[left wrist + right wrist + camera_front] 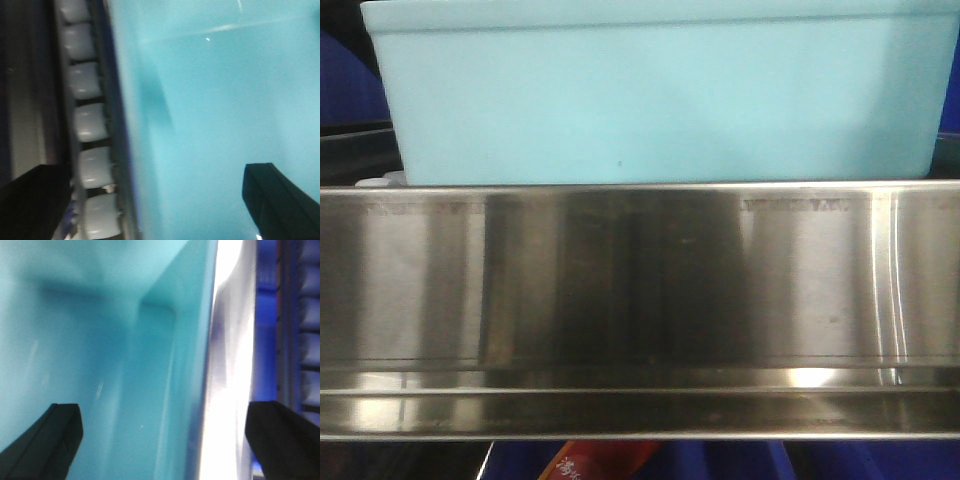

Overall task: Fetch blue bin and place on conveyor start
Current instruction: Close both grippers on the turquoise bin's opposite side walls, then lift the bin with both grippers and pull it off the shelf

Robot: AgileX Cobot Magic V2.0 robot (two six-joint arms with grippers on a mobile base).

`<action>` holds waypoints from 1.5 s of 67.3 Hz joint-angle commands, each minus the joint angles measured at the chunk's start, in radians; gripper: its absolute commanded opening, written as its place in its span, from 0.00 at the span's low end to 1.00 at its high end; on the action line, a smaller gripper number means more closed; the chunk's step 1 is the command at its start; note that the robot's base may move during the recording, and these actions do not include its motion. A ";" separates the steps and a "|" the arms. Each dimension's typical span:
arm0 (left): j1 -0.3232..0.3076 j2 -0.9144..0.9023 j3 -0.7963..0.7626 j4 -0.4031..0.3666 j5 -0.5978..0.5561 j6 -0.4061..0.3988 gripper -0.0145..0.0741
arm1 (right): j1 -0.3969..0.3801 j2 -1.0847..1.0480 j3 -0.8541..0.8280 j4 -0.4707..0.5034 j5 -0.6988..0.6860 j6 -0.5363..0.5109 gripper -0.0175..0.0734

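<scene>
The pale turquoise inside of the blue bin [100, 365] fills the left and centre, one inner corner showing as a darker fold. The bin's side wall runs up the frame, its top edge glaring white. The right gripper [162, 425] straddles this wall with its jaws spread wide: one black finger [50, 440] lies inside the bin and the other outside, neither touching the wall. Beyond the wall are a deep blue surface [265, 315] and a dark ribbed structure [306, 315], both blurred.

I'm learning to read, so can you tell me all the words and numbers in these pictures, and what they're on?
No text here can be read.
On the steel rail: one faint mark near its top left and one near its top right, both too blurred to read.
On the red thing at the bottom edge: small yellowish marks, too small and blurred to read.
On the blue bin: no writing shows in any view.
</scene>
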 commanded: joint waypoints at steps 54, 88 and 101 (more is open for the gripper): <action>-0.041 -0.104 -0.022 -0.020 0.004 -0.007 0.04 | -0.004 -0.115 -0.010 -0.010 0.016 0.009 0.02; -0.090 -0.285 -0.064 -0.016 0.031 -0.014 0.04 | -0.004 -0.347 -0.011 -0.010 -0.084 0.009 0.02; -0.090 -0.284 -0.064 -0.005 0.014 -0.016 0.04 | -0.004 -0.347 -0.011 -0.010 -0.091 0.009 0.02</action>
